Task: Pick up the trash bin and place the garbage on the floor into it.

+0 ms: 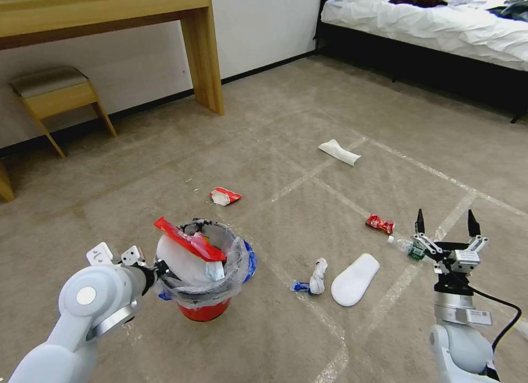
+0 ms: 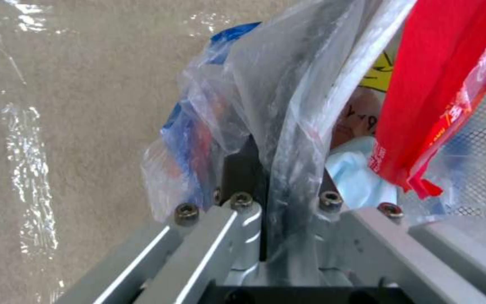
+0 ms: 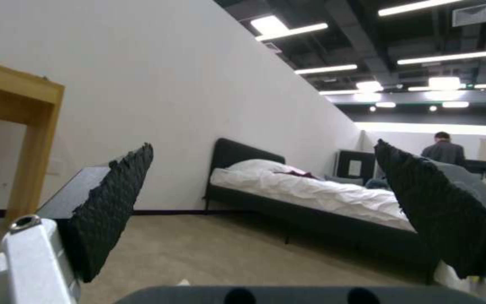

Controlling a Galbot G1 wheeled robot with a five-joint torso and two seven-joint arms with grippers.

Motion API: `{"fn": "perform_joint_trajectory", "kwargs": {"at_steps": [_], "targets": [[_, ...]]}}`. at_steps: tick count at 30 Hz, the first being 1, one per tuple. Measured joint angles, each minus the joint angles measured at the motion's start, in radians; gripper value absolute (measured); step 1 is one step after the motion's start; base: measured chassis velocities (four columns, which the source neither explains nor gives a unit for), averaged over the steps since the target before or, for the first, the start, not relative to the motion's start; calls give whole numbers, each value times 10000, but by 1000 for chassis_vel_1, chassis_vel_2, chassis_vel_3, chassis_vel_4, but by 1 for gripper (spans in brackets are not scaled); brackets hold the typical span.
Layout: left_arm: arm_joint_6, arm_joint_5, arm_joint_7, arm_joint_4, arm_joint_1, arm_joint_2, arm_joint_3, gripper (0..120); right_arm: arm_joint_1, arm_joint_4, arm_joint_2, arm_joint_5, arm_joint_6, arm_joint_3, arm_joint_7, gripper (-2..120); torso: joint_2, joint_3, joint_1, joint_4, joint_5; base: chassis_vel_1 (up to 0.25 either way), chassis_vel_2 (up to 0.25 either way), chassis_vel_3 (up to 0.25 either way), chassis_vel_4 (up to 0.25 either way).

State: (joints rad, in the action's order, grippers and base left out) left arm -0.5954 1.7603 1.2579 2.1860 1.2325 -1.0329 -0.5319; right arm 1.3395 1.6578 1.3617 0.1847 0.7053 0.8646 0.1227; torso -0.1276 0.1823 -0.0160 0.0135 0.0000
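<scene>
While the left gripper grips the rim of the trash bin, its fingers pinched narrow on rim and clear liner bag together, the bin sits low over the floor at the robot's left; whether it rests on the carpet cannot be told. It already holds a white slipper and a red wrapper lying across the top.

The right gripper hangs with its fingers spread wide and holding nothing, above a small bottle.

Litter on the floor:
- Slipper: light, soft, best pinched at an edge.
- Crumpled paper and snack wrappers: nearly weightless, crushable, slick film.
- Bottle: judged rigid, prone to roll; take it across the body.

The bin is judged light, but the liner could slip under the grip.
</scene>
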Motion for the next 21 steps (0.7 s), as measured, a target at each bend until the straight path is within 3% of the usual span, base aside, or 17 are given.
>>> {"fn": "perform_joint_trajectory", "kwargs": {"at_steps": [21], "targets": [[31, 45, 12, 40, 3, 58, -39, 4, 26, 46, 37, -89, -7, -73, -20, 100, 0, 0, 0, 3, 0, 0, 0, 0, 0]]}}
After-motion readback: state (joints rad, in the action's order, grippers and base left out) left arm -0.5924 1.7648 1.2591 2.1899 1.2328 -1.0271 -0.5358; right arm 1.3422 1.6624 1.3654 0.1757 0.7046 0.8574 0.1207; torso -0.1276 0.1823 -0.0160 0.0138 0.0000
